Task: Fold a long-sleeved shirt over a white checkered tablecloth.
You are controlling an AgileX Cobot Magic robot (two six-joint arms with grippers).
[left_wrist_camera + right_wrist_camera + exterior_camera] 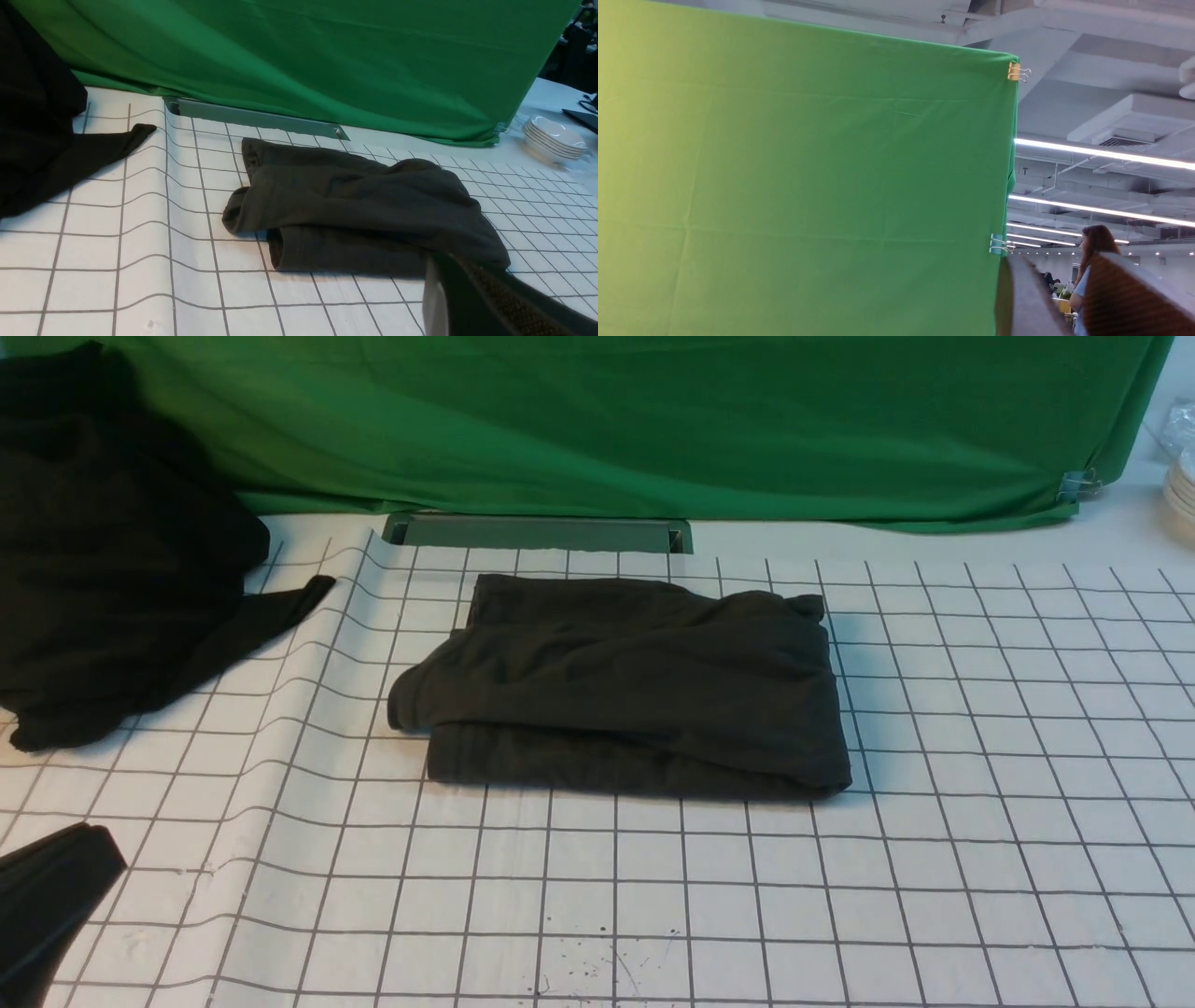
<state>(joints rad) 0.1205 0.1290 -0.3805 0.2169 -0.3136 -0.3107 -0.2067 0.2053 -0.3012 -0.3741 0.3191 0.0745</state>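
Note:
The long-sleeved shirt (635, 681) lies folded into a dark, thick rectangle in the middle of the white checkered tablecloth (934, 859). One rolled edge sticks out at its left side. Neither gripper touches it. My left gripper (47, 887) is raised at the near left corner, well clear of the shirt. The left wrist view shows the shirt (355, 205) on the tablecloth (117, 261), with the left gripper (441, 266) shut on nothing. My right gripper (1055, 261) is out of the front view. It points up at the backdrop, its jaws apart and empty.
A blacker heap of cloth (112, 551) lies at the far left, one corner reaching onto the tablecloth. The green backdrop (653, 420) closes the back, with a grey metal bar (541, 532) at its foot. Stacked white plates (553, 140) sit at the far right.

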